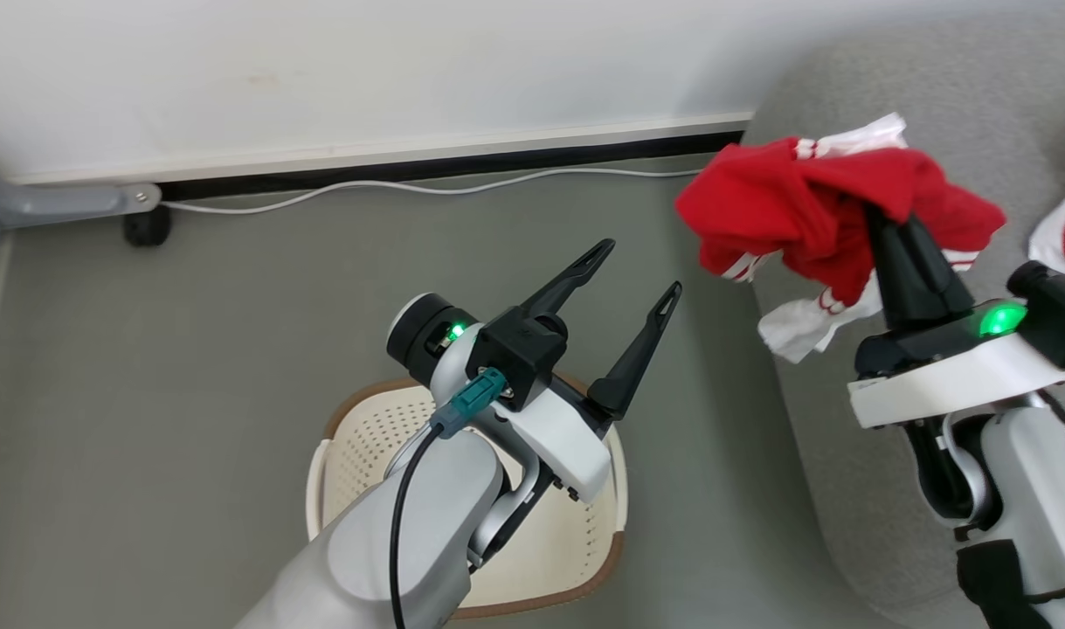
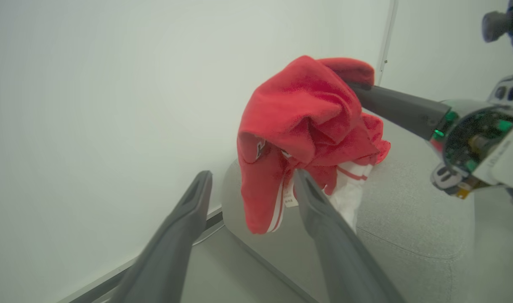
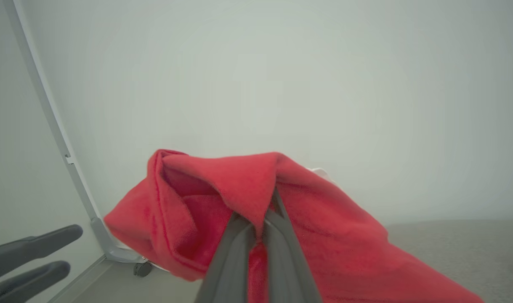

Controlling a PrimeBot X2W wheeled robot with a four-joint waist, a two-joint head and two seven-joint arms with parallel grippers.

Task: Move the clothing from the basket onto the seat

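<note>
Your red clothing (image 1: 812,210), a bunched garment with white striped trim, hangs over the rounded left edge of the grey seat (image 1: 978,87), part of it out past that edge above the floor (image 1: 148,393). You cannot tell whether its lowest white fold touches the upholstery. Your right gripper (image 1: 883,223) holds it from below, fingers pressed together on a fold of the red cloth, which drapes over their tips. Further along the seat, at its right side, another red and white garment (image 1: 1061,236) lies on the cushion. Your left gripper (image 1: 640,267) is spread wide and holds nothing, raised above the cream basket (image 1: 349,454), which stands on the floor just beside the seat's edge.
</note>
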